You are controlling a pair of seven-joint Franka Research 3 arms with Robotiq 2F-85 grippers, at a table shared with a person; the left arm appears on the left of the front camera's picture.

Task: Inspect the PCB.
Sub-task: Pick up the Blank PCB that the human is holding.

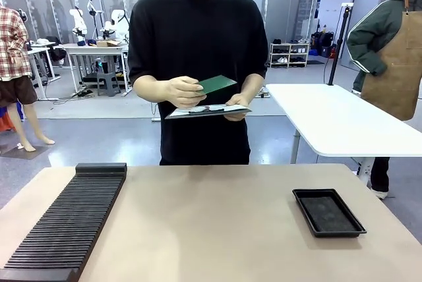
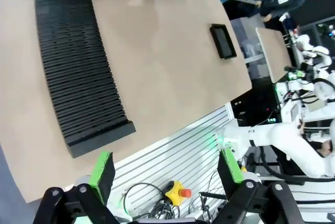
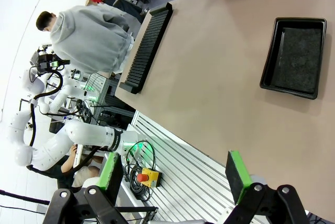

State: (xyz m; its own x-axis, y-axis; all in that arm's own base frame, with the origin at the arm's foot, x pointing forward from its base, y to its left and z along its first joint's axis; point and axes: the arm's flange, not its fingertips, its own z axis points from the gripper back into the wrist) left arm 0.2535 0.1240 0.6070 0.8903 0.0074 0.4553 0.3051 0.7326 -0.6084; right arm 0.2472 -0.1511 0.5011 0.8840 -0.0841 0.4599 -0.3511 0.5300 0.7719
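The person at the far side of the table holds the PCB [image 1: 216, 84], a thin dark green board, in one hand [image 1: 179, 90] at chest height. Their other hand [image 1: 238, 102] holds a grey clipboard [image 1: 208, 111] with white paper just below it. My left gripper [image 2: 166, 169] hangs open over the robot's edge of the table, nothing between its green-padded fingers [image 2: 102, 167]. Held the same way, my right gripper [image 3: 174, 173] is open and empty, above the near table edge and well short of the tray.
A long black slotted rack [image 1: 66, 223] lies along the left of the tan table [image 1: 211, 223]. A shallow black tray [image 1: 328, 211] sits at the right. Behind stand a white table [image 1: 343, 120] and another person in a brown apron [image 1: 395, 58].
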